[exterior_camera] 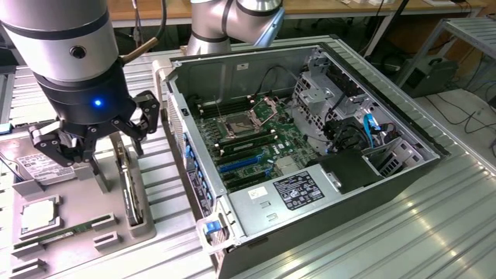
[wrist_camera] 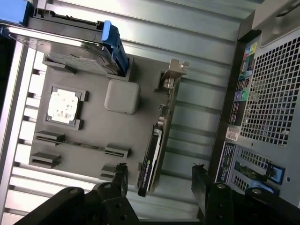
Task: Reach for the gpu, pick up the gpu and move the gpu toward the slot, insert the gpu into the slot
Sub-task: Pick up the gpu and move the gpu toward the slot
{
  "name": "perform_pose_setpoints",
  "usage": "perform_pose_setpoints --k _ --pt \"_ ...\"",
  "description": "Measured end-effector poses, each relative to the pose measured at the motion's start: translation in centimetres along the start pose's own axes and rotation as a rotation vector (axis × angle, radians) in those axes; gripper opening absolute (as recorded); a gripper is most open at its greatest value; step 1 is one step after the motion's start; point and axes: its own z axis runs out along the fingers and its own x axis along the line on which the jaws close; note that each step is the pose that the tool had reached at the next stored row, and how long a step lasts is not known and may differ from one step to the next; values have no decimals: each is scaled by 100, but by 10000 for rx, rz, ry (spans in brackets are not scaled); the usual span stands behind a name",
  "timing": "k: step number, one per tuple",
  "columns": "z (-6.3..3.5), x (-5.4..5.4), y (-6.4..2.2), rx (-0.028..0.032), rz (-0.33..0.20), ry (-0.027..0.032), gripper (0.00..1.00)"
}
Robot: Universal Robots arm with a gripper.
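Exterior view: the arm's claw (exterior_camera: 116,157) hangs over a grey tray (exterior_camera: 78,250) that lies on the ribbed metal bench (exterior_camera: 403,232) at the exterior view's left, its fingers spread apart and gripping nothing. The gpu (exterior_camera: 133,200) stands on its long edge in a holder on the side of the tray nearest the open computer case (exterior_camera: 349,99), just below the spread fingers and between them. Also on the tray are a hard drive (exterior_camera: 37,165) with a white label, a square processor chip (exterior_camera: 39,215) and a green memory stick (exterior_camera: 66,231), all on the far side of the gpu from the case. The case lies on its side with the motherboard exposed, and the blue slot (exterior_camera: 238,164) sits bare on the board, well apart from the gpu and the claw. Wrist view: the claw (wrist_camera: 159,166) looks straight down on the gpu (wrist_camera: 157,136), seen edge-on as a thin dark card with its silvery bracket (wrist_camera: 171,75) at the end farthest from the fingers. The two black fingers (wrist_camera: 119,180) stand wide apart, one on each side of the card's near end, with a clear gap to it on both sides. On the tray (wrist_camera: 93,126) beside the card are a plain grey block (wrist_camera: 122,96), the processor chip (wrist_camera: 63,105), the memory stick (wrist_camera: 79,143) in its clips, and the hard drive (wrist_camera: 70,47) in a blue frame. The perforated back wall of the case (wrist_camera: 269,93) lies on the other side of the gpu, across a strip of bench (wrist_camera: 187,28)
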Motion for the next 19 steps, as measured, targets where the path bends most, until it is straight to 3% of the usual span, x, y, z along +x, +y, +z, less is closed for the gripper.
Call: perform_pose_setpoints --k 6,12,19 --pt "74 1 -3 -1 -87 5 66" --pt "157 2 -4 12 861 -38 66" --pt "286 6 -20 14 921 -39 66"
